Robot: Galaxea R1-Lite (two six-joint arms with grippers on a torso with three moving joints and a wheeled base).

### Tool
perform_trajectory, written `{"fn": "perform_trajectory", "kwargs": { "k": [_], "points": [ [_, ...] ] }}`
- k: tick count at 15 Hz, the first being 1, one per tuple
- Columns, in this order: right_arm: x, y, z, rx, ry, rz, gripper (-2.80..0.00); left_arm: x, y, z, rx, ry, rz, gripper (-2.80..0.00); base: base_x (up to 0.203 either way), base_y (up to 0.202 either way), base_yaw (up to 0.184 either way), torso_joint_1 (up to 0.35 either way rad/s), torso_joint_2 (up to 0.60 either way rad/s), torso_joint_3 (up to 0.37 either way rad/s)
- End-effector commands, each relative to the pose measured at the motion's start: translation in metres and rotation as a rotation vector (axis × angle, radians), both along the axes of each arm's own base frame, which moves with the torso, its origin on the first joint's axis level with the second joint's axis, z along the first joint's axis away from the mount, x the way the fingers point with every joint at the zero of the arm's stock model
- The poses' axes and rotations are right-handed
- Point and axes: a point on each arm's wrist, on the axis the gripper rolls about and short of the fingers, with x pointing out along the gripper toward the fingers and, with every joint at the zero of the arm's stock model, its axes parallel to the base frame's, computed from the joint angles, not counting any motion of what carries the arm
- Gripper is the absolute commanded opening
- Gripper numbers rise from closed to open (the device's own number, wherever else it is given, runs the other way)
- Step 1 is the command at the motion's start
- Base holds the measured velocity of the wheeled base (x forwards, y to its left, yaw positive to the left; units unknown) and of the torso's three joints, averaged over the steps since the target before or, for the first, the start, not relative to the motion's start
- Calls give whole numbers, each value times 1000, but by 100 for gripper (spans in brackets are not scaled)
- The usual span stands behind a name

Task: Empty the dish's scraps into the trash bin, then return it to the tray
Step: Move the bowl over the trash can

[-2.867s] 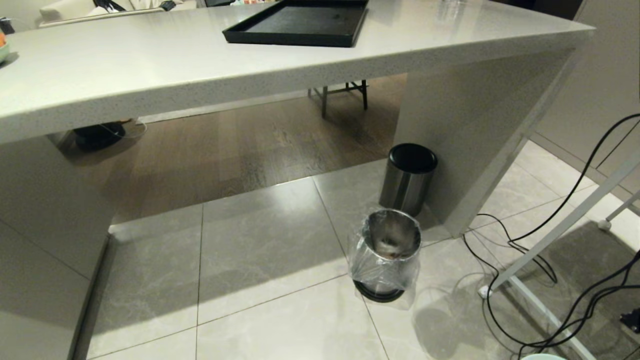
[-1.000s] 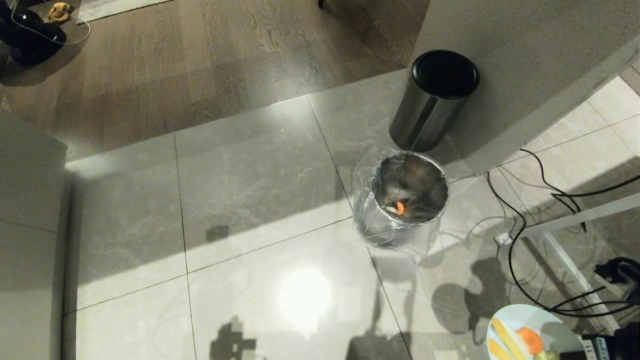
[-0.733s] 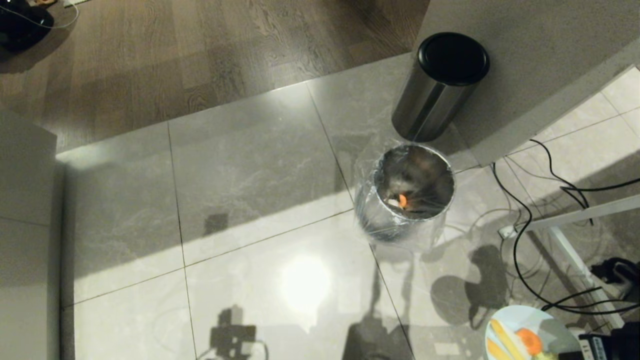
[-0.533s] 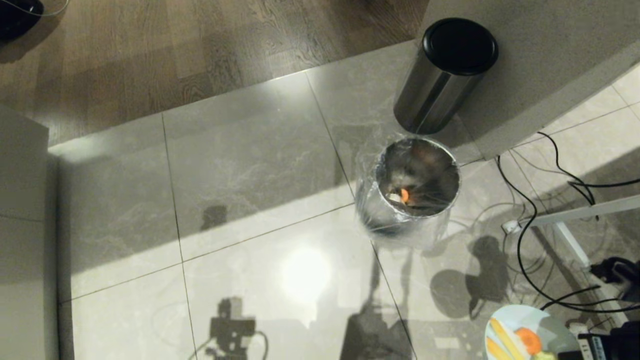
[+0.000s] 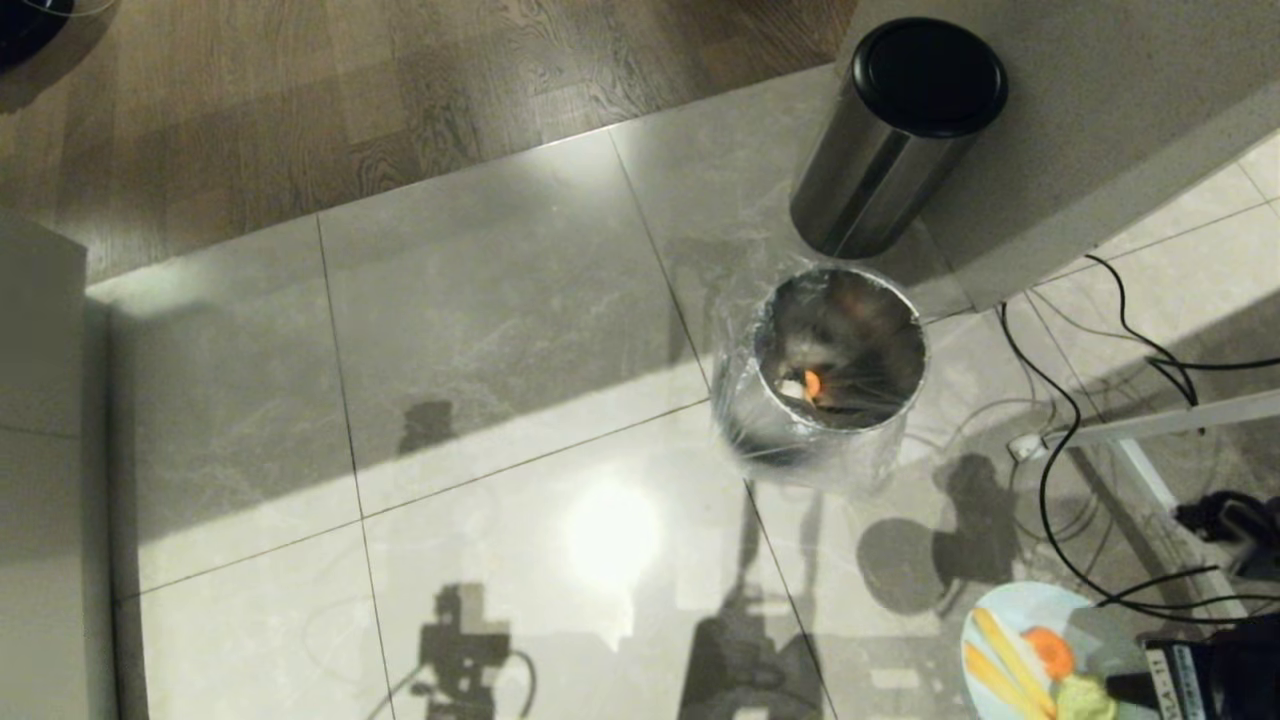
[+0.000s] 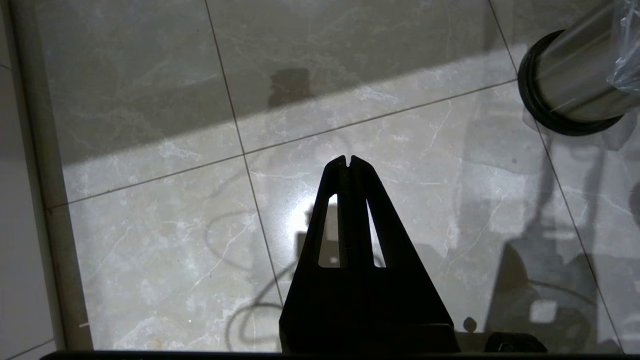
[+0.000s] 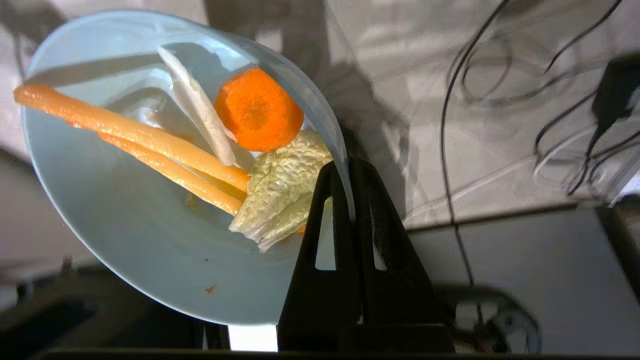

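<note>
The dish [image 5: 1030, 605], a small light-blue bowl, hangs over the floor tiles at the near right of the head view. My right gripper [image 7: 348, 167] is shut on its rim. The dish [image 7: 125, 235] is tilted and holds the scraps [image 7: 210, 150]: yellow sticks, an orange carrot slice, a pale strip and a green-white leaf. The trash bin [image 5: 760, 430], shiny steel with a clear bag liner, stands on the tiles ahead and to the left of the dish. An orange bit and a white bit lie inside it. My left gripper [image 6: 348, 160] hangs shut and empty over the tiles, with the bin's black base [image 6: 537, 100] off to its side. The tray is out of view.
A black-topped steel bin [image 5: 890, 130] stands just behind the trash bin, against the grey counter panel [image 5: 1080, 130]. Black cables [image 5: 1045, 470] and a white frame leg [image 5: 1160, 425] lie on the tiles to the right. A pale cabinet side [image 5: 40, 450] is at the left.
The head view has tipped downward, so the tabletop and tray have left the picture and both bins have slid up it. The dish in my right gripper has come into view at the lower right.
</note>
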Motion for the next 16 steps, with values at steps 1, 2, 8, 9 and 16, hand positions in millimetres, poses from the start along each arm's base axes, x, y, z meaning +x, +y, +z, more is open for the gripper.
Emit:
{"fn": "perform_trajectory", "kwargs": {
  "k": [1,2,8,9,16],
  "points": [
    [18,3,-4,-82,-8,-61,-280,0,0,0,-1,1,1,-280,0,0,0,0,0,0],
    [28,5,-2,-108,-46,-97,-280,0,0,0,-1,1,1,-280,0,0,0,0,0,0],
    [73,-2,54,-131,-269,-208,-280,0,0,0,-1,-1,1,-280,0,0,0,0,0,0],
    [80,-4,62,-129,-295,-226,-280,0,0,0,-1,1,0,-280,0,0,0,0,0,0],
    [123,-4,79,-346,-475,-226,-280,0,0,0,-1,1,1,-280,0,0,0,0,0,0]
  ]
}}
